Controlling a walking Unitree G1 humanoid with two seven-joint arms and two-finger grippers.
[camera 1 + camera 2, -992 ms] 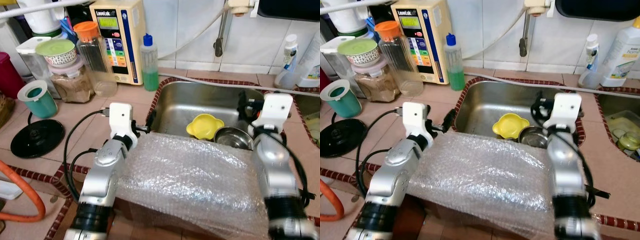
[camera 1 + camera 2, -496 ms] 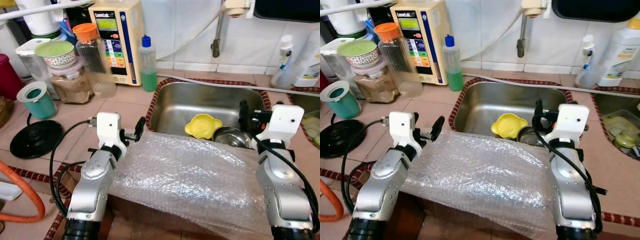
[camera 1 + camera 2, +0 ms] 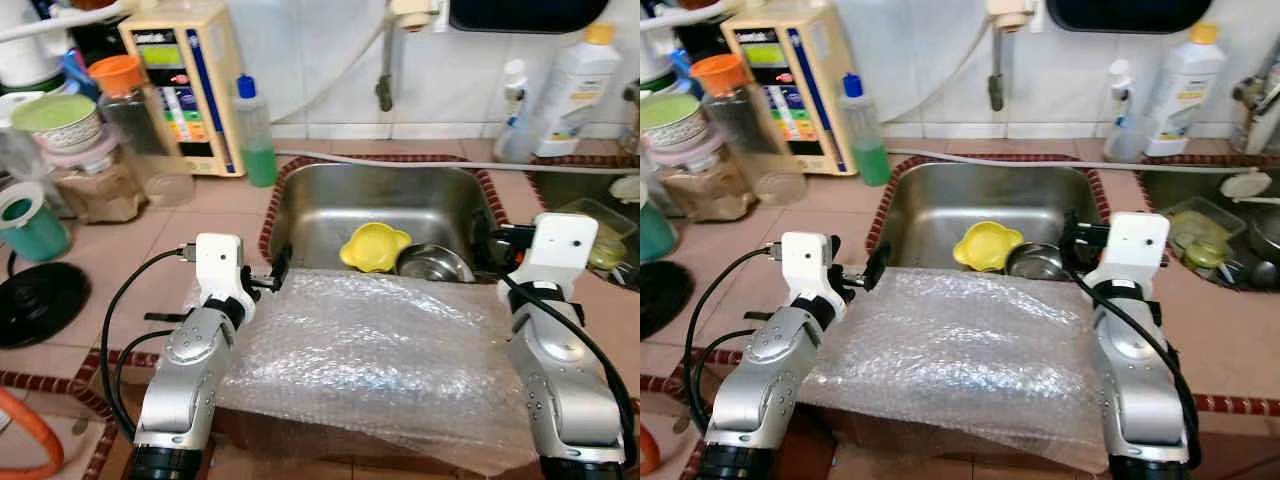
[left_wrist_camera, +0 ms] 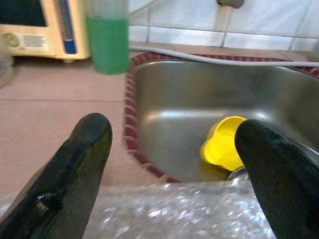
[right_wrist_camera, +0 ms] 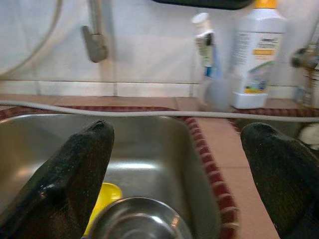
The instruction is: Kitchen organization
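A sheet of bubble wrap (image 3: 370, 350) lies draped over the near rim of the steel sink (image 3: 330, 205), between my two arms. In the sink, a yellow bowl (image 3: 374, 246) sits next to a steel bowl (image 3: 433, 264). My left gripper (image 3: 272, 278) hovers open at the wrap's far left corner, by the sink's left rim. My right gripper (image 3: 487, 243) is open at the sink's right rim, just beyond the wrap. The left wrist view looks past wide-spread fingers (image 4: 89, 144) to the yellow bowl (image 4: 222, 148); the right wrist view shows the steel bowl (image 5: 137, 221) below.
Left of the sink stand a green soap bottle (image 3: 255, 130), a cream water machine (image 3: 180, 85), jars (image 3: 75, 150), a teal cup (image 3: 28, 220) and a black lid (image 3: 40, 300). A white bottle (image 3: 570, 90) and a spray bottle (image 3: 512, 100) stand behind a second basin (image 3: 600, 240) on the right.
The camera has turned right, so the scene slid left in the picture. Both grippers have drawn back a little toward the sink's near rim and stay open.
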